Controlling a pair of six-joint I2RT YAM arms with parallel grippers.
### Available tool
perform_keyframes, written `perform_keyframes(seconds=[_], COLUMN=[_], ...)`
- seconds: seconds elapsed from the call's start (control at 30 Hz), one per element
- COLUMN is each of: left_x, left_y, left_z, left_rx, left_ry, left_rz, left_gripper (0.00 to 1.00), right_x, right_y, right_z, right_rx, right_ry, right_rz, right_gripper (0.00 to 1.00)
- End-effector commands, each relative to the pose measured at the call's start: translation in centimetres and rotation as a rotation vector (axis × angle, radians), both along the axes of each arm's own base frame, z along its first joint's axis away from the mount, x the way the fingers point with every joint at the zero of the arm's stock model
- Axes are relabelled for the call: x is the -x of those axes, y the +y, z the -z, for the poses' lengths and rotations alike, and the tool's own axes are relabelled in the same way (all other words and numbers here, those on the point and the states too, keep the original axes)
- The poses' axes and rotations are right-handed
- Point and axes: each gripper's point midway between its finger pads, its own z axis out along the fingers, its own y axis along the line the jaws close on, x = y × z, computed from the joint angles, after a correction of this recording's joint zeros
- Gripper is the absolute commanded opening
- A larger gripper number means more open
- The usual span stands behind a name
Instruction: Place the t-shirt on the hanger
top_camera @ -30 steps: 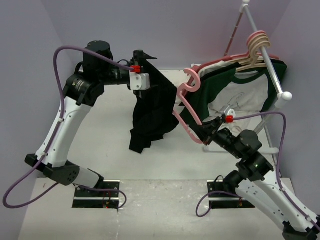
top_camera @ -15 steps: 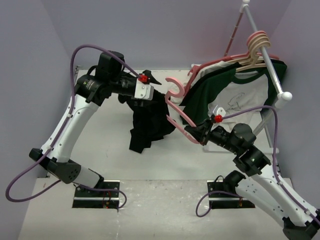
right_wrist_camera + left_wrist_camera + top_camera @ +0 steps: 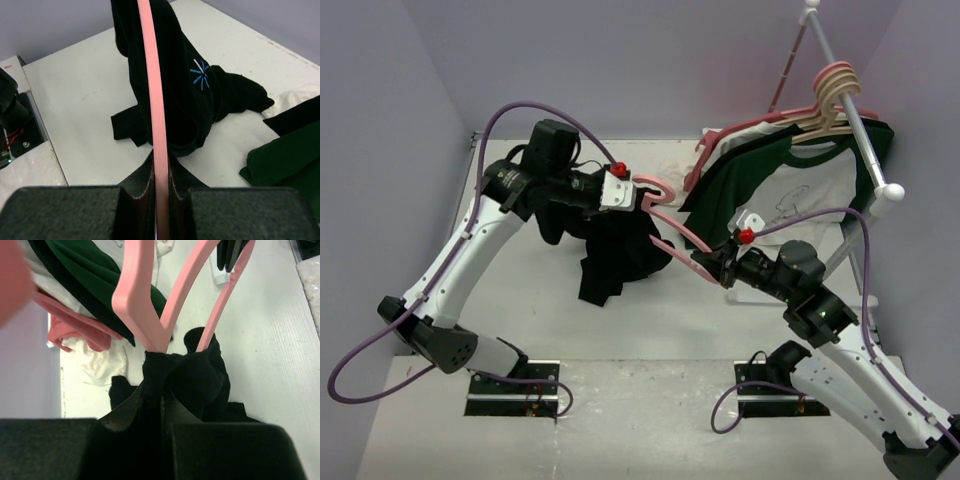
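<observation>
The black t-shirt point(image 3: 615, 250) hangs in a bunch over the table, its lower part resting on it. My left gripper point(image 3: 632, 203) is shut on its ribbed collar point(image 3: 159, 367). The right wrist view shows a small blue star mark on the t-shirt point(image 3: 185, 90). The pink hanger point(image 3: 682, 232) slants from its hook, close beside the left gripper, down to my right gripper point(image 3: 708, 262), which is shut on its thin bar point(image 3: 156, 110). In the left wrist view, two arms of the hanger point(image 3: 142, 300) meet the cloth right above the left gripper point(image 3: 161, 387). The right gripper point(image 3: 160, 161) clamps the bar edge-on.
A clothes rack point(image 3: 865, 140) stands at the back right with cream hangers point(image 3: 832, 88) and a dark green shirt with a white front point(image 3: 770, 185). Pink-red and white cloth point(image 3: 80, 325) lies under it. Purple walls enclose the white table point(image 3: 520, 270).
My left gripper swung right and down to the hanger's hook and shut on the t-shirt's collar. The right arm tilted the hanger leftward to meet it.
</observation>
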Motion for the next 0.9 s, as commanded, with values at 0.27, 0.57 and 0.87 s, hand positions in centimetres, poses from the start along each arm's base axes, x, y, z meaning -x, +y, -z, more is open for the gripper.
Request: perform_keyframes(seconds=[0.27, 0.57, 0.87], left_x=[-1.1, -1.1, 1.1], left_y=[1.3, 5.4, 6.1], left_z=[-1.1, -3.3, -4.4], left_rx=[0.121, 0.334, 0.403], left_ry=[0.114, 0.055, 0.087], left_rz=[-0.353, -0.648, -0.637], left_gripper=[0.00, 0.00, 0.00], right_x=[-2.7, -2.4, -3.5], right_y=[-1.7, -7.7, -1.6], right_z=[-7.4, -8.3, -3.1], right_rx=[-0.212, -0.349, -0.436], right_ry=[-0.112, 0.016, 0.383], right_rz=[0.213, 0.514, 0.382], right_gripper=[0.56, 0.84, 0.74])
